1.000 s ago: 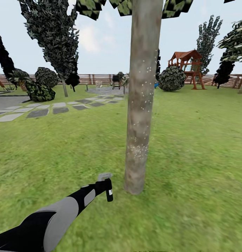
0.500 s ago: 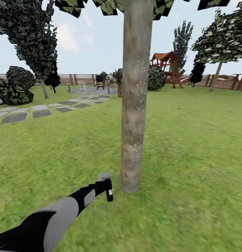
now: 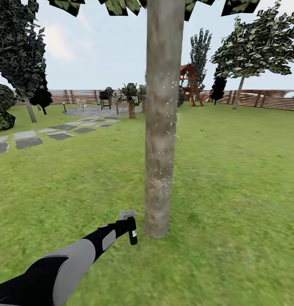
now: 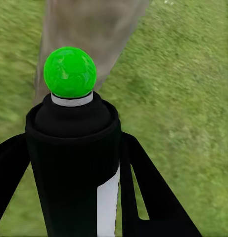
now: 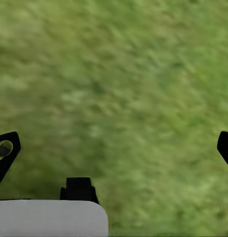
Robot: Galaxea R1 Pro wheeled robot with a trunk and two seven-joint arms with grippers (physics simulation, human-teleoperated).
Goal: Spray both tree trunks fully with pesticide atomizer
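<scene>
Black and cylindrical, the pesticide atomizer [image 4: 74, 163] is clamped between the left gripper [image 3: 130, 227] fingers, its green spray knob [image 4: 69, 72] aimed at the base of the near tree trunk [image 3: 160, 127]. White speckles dot that trunk's bark. The right gripper [image 5: 114, 148] is spread wide over bare lawn [image 5: 123, 84]. A second tree [image 3: 257, 46] stands by the fence [image 3: 266, 100] in the garden's far right corner.

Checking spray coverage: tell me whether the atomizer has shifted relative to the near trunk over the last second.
Yes. The atomizer now sits closer to the trunk, at its base. The background slid too, so the robot itself is moving.
</scene>
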